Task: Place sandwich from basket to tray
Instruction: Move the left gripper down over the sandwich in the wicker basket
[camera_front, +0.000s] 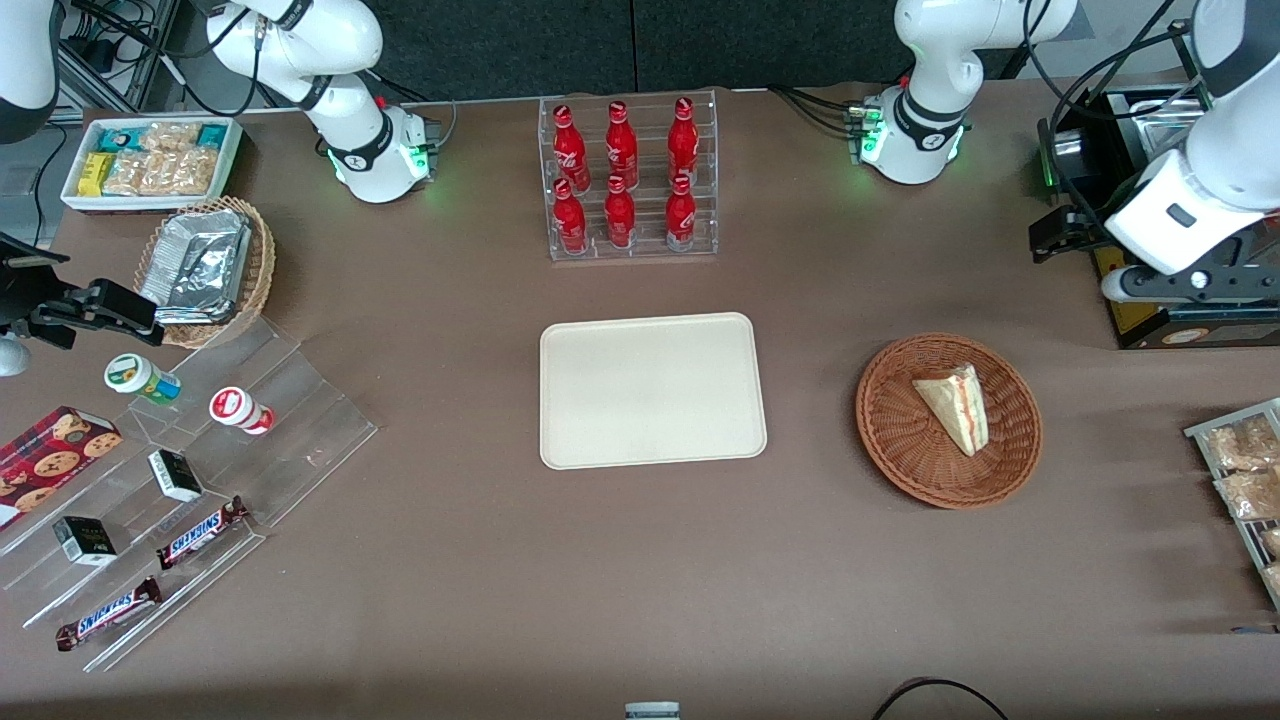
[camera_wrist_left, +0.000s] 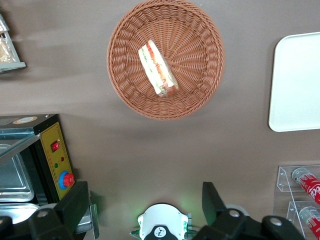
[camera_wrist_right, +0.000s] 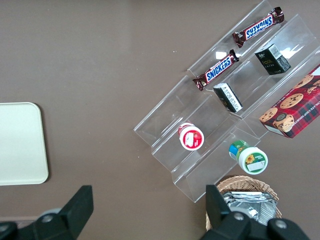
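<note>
End effector: my end effector (camera_wrist_left: 145, 210) is hanging high above the tabletop (camera_front: 640, 580) at the working arm's end, its two fingers (camera_wrist_left: 75, 205) spread wide apart and gripping nothing.
Position: I am hovering over bare tabletop farther from the front camera than the basket (camera_front: 905, 450), beside the black appliance (camera_wrist_left: 47, 160) with the yellow control panel.
Sandwich: the sandwich (camera_front: 956, 407) is lying on its side in the basket, pale bread with orange-pink and green filling showing along one edge (camera_wrist_left: 158, 68).
Basket: the round reddish-brown wicker basket (camera_wrist_left: 125, 90) is sitting on the tabletop, apart from the tray.
Tray: the cream-beige tray (camera_front: 652, 390) is lying flat near the middle of the tabletop, between the basket and the parked arm's end, with nothing on it.
Bottles: a clear rack of red cola bottles (camera_front: 625, 180) is standing farther from the front camera than the tray.
</note>
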